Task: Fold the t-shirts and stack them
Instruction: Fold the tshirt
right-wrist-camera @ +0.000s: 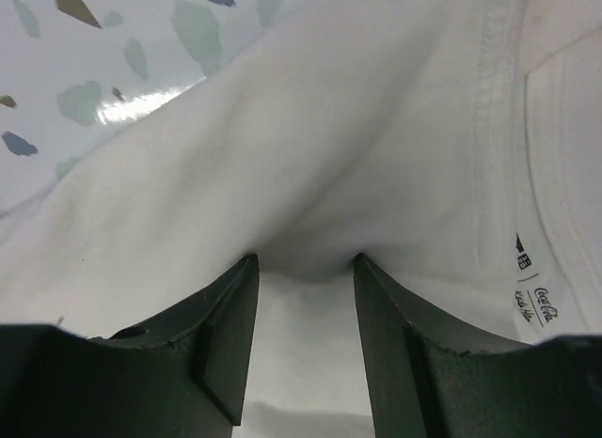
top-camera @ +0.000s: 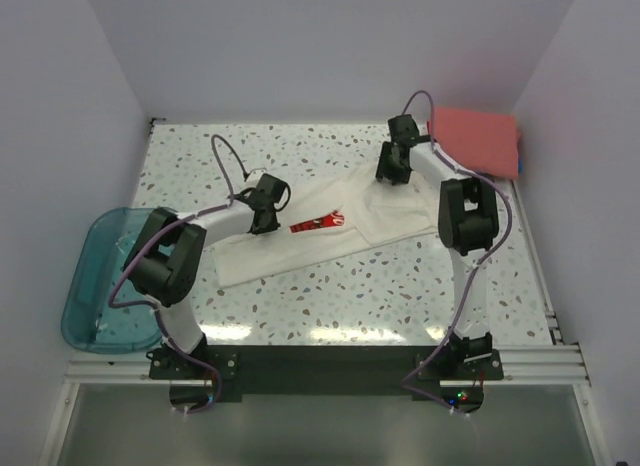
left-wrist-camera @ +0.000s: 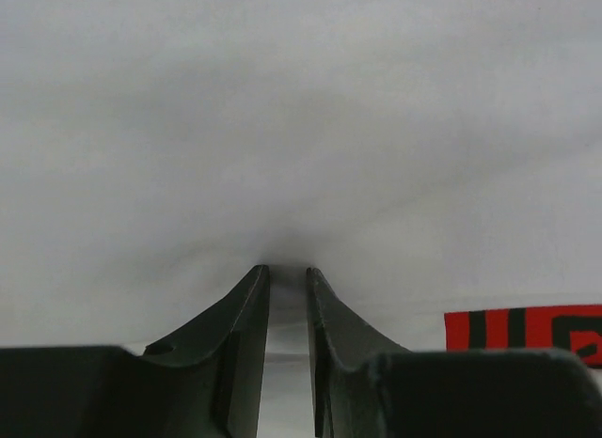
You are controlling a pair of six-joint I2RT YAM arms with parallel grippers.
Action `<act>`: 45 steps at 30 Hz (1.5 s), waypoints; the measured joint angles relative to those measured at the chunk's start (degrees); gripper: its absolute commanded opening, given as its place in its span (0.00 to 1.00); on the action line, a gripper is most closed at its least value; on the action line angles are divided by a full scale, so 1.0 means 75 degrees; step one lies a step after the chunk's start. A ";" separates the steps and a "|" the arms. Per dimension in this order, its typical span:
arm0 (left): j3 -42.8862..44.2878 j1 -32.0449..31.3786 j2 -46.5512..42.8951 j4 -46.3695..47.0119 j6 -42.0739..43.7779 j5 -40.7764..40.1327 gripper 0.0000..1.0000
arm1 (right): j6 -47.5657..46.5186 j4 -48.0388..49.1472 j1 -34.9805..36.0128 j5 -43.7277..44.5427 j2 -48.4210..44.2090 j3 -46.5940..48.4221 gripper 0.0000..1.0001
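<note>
Seen from above, the left arm (top-camera: 165, 261) rises from its base at 7 o'clock, elbow bent, forearm running toward 3 o'clock. The left gripper (top-camera: 265, 222) points down, fingers nearly together, pinching a pucker of the cream-white t-shirt (top-camera: 300, 251). The right arm (top-camera: 465, 216) stretches from 5 o'clock toward 11 o'clock. The right gripper (top-camera: 393, 174) is tipped down, fingers set wider, open over the same shirt.
</note>
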 measured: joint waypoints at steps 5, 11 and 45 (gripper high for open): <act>-0.1399 -0.0393 -0.1070 0.0711 -0.1058 0.0536 0.28 | -0.0705 -0.0597 0.0204 -0.0326 0.1714 0.2862 0.59; -0.1990 -0.1795 -0.1609 0.1081 -0.2285 0.1513 0.43 | -0.1891 -0.0592 0.0790 -0.0490 0.3080 0.5138 0.92; -0.1507 -0.2043 -0.1486 -0.0664 -0.0574 0.0399 0.42 | -0.0781 -0.0425 0.1110 0.1239 0.0755 0.1422 0.61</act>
